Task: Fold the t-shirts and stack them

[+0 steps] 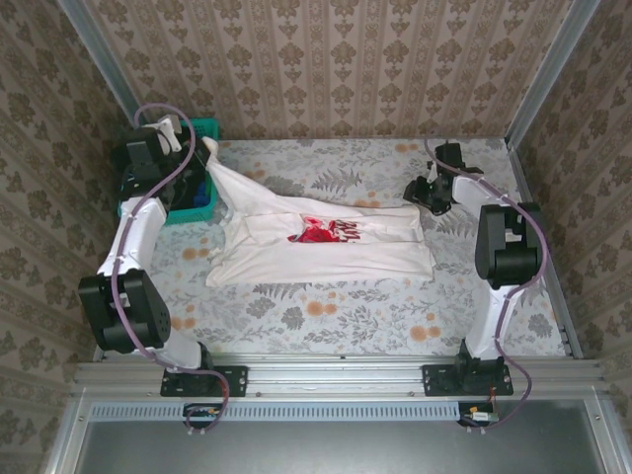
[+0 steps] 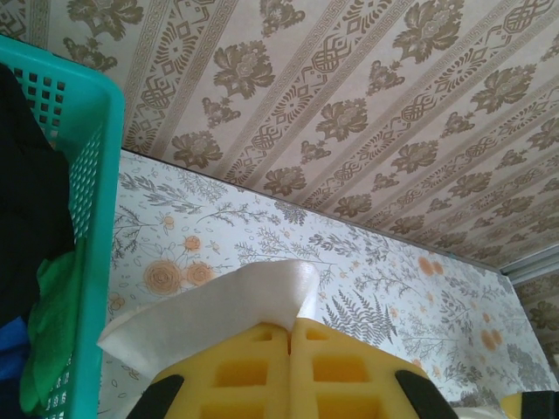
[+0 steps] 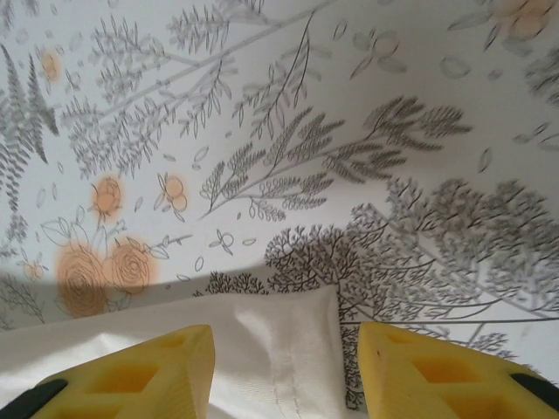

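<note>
1. Pinches a raised corner of the white t-shirt (image 1: 336, 247) with the left gripper (image 2: 290, 330), jaws pressed together, beside the teal basket (image 1: 200, 204).
2. Leaves the rest sprawled across the table (image 1: 326, 326), graphic up.
3. Hovers the right gripper (image 3: 284, 353), jaws spread, over the opposite edge.
4. Should grip low there, then pull taut before folding.

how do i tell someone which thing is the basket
Start at the floral table and go to its far left corner, next to the left arm. The basket sits there with dark, green and blue clothes inside. It is teal plastic mesh, unlike the white t-shirt with a red graphic spread out beside it.
</note>
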`<state>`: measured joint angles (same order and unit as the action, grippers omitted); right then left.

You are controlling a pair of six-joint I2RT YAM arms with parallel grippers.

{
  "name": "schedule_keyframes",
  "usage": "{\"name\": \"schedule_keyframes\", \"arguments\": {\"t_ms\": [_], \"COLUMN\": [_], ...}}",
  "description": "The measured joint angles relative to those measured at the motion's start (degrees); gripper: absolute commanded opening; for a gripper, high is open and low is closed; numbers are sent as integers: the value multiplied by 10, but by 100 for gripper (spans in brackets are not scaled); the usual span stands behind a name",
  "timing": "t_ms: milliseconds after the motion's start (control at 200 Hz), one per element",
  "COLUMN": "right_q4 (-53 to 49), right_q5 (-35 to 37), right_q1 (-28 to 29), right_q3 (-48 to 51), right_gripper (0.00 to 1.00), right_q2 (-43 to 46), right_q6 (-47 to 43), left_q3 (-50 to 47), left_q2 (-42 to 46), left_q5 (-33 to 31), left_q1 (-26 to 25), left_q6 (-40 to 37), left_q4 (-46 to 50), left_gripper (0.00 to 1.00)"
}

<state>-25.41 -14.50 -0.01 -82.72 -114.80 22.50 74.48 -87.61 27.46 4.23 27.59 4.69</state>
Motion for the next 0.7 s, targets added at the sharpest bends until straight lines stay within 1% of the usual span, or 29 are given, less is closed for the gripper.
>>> {"name": "schedule_keyframes", "arguments": {"t_ms": [55, 125, 150, 210, 300, 505, 700], "right_q4": [-5, -13, -18, -24, -29, -44, 5], "right_q5": [-2, -2, -2, -1, 5, 22, 22], "right_q1": [5, 8, 10, 12, 11, 4, -35], "right_q3": [0, -1, -3, -5, -11, -63, -47], "right_gripper": [43, 24, 19, 13, 0, 0, 0], "right_q2": [-4, -7, -8, -8, -8, -6, -4], "right_q6": [-2, -2, -7, -12, -12, -15, 8], "left_q3": [0, 0, 0, 1, 12, 110, 193], "left_q2": [-2, -7, -9, -13, -24, -81, -141], "left_q5": [0, 2, 3, 5, 9, 17, 14], "left_q1": [0, 0, 0, 0, 0, -1, -1], "left_q6": [0, 0, 0, 0, 0, 7, 3], "left_q4": [0, -1, -1, -1, 0, 0, 9], "left_gripper": [0, 0, 0, 0, 0, 0, 0]}}
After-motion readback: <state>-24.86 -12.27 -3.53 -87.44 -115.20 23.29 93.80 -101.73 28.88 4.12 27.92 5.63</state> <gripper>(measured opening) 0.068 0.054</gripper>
